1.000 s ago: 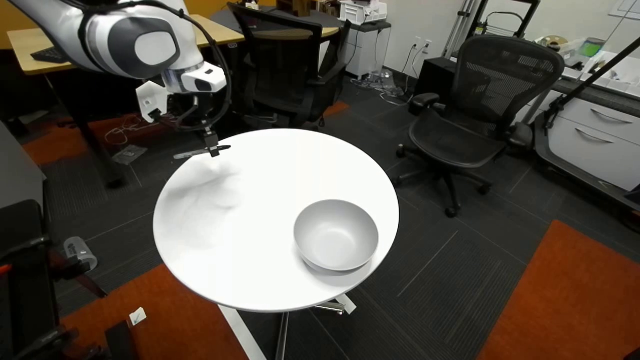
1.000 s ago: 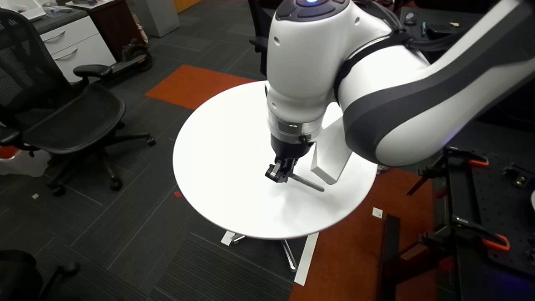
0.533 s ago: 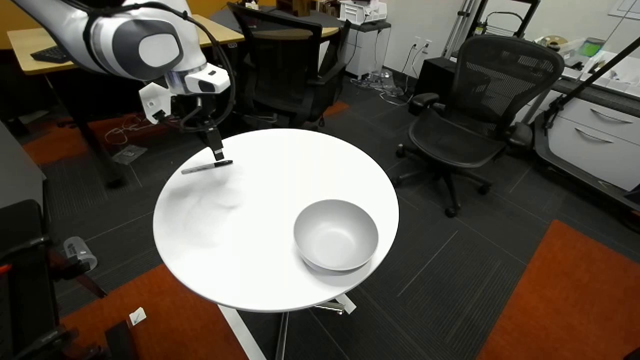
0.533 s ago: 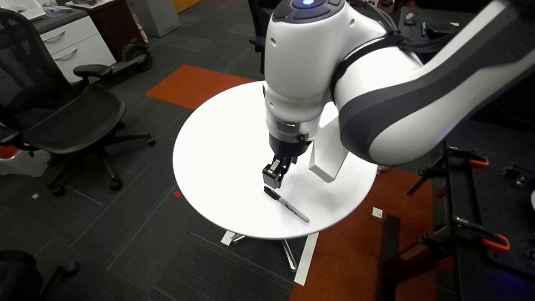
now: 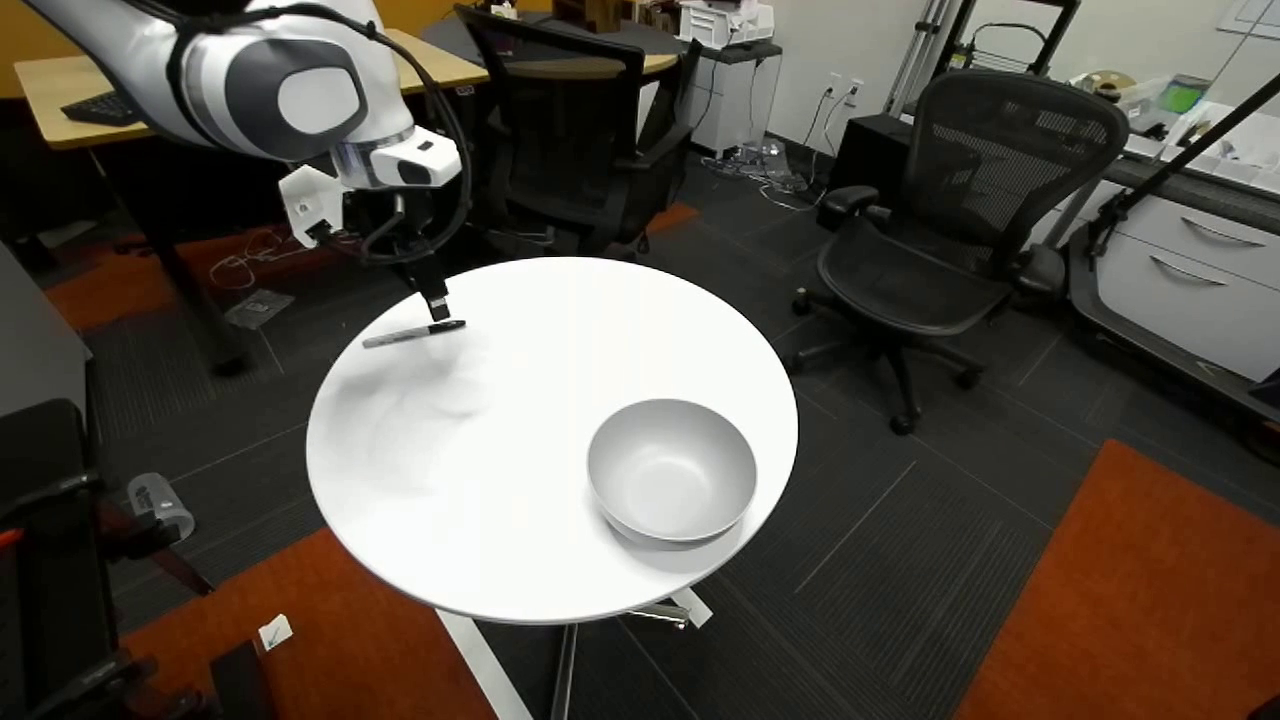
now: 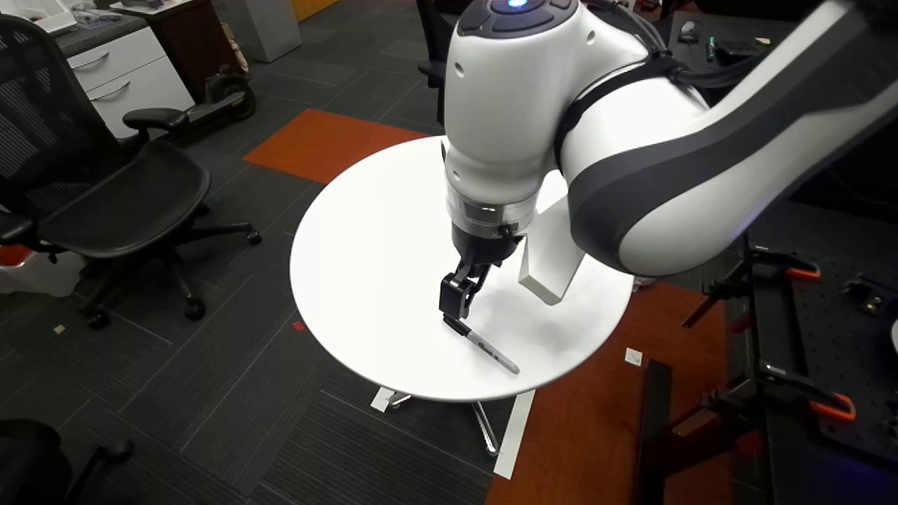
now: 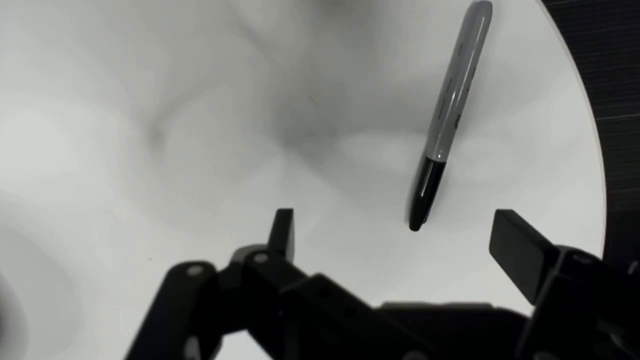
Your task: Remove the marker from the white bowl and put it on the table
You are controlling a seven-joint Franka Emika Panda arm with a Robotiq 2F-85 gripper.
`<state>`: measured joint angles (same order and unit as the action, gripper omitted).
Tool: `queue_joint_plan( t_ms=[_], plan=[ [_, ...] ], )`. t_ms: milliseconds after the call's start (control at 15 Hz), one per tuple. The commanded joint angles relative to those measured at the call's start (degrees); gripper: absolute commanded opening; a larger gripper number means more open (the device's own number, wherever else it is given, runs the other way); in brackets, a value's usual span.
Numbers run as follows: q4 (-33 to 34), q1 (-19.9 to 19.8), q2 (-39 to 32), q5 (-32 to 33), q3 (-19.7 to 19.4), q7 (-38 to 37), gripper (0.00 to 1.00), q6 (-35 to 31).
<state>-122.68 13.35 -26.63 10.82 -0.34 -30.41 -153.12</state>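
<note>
The marker [image 7: 447,115], grey with a black cap, lies flat on the round white table [image 5: 520,400], near its edge in the wrist view. In both exterior views my gripper [image 5: 438,308] is just above the capped end of the marker [image 6: 484,345]. Seen from the wrist, the gripper [image 7: 393,220] is open, its fingers [image 7: 520,252] wide apart with nothing held. The cap's tip points into the gap without touching either finger. Across the tabletop sits the white bowl [image 5: 672,470], its visible hollow bare; in an exterior view the arm hides it.
A black office chair [image 5: 960,200] stands beside the table, and another chair [image 5: 570,130] is behind it. A light-wood desk [image 5: 430,60] is at the back. Near the table is a black bench [image 6: 828,337] with orange-handled clamps.
A second ago the gripper was shut on the marker. Half a second ago the marker lay on the table and the jaws had parted; since then they have spread wider. The bowl has stayed put.
</note>
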Motion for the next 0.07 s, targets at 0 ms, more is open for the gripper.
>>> queue_joint_plan(
  t_ms=[0],
  plan=[
    [0.0,1.3,0.1,-1.4,-1.2,1.4,1.0,0.0]
  ],
)
